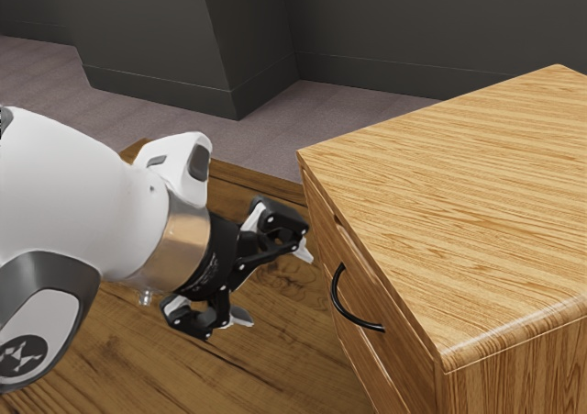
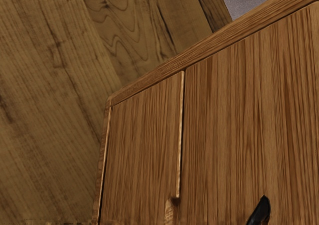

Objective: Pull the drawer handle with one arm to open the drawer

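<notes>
Jaws spread wide, pinching nothing, hanging over the wooden surface (image 1: 110,368) just short of the cabinet (image 1: 459,212) front. The black drawer handle (image 1: 341,306) is on the drawer (image 1: 365,281) face, to the exterior view's right of my jaws, near but not touching. Wrist view catches the handle's dark end against the wood-grain front.

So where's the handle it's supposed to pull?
In the exterior view, the black handle sits on the drawer front of the wooden cabinet, lower middle, just right of the open gripper and apart from it.
</notes>
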Motion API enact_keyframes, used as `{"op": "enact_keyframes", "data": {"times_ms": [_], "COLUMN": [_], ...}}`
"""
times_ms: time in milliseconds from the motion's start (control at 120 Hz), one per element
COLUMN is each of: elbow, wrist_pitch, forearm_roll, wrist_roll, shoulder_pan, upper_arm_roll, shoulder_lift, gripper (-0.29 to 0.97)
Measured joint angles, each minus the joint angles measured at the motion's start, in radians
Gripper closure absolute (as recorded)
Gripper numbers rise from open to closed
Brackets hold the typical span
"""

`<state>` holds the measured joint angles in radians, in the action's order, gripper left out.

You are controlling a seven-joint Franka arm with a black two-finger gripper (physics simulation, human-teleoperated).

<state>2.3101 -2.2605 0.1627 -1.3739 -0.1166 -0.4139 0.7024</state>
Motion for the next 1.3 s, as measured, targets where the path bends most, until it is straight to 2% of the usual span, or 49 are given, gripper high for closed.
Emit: {"op": "enact_keyframes", "data": {"times_ms": [550, 983, 1117, 1183, 1242, 1300], "elbow": [0.089, 0.149, 0.249, 0.354, 0.461, 0.538], "wrist_pitch": [-0.137, -0.190, -0.233, -0.246, -0.233, -0.195], "forearm_roll": [0.063, 0.087, 0.144, 0.204, 0.271, 0.322], "wrist_roll": [-0.126, -0.168, -0.172, -0.167, -0.163, -0.160], "shoulder_pan": [0.000, 0.001, 0.005, 0.007, 0.012, 0.024], "upper_arm_roll": [-0.093, -0.098, -0.093, -0.088, -0.082, -0.023], "shoulder_lift": [0.012, 0.015, 0.116, 0.279, 0.497, 0.697], "gripper": [0.00, 0.00, 0.00, 0.01, 0.01, 0.01]}}
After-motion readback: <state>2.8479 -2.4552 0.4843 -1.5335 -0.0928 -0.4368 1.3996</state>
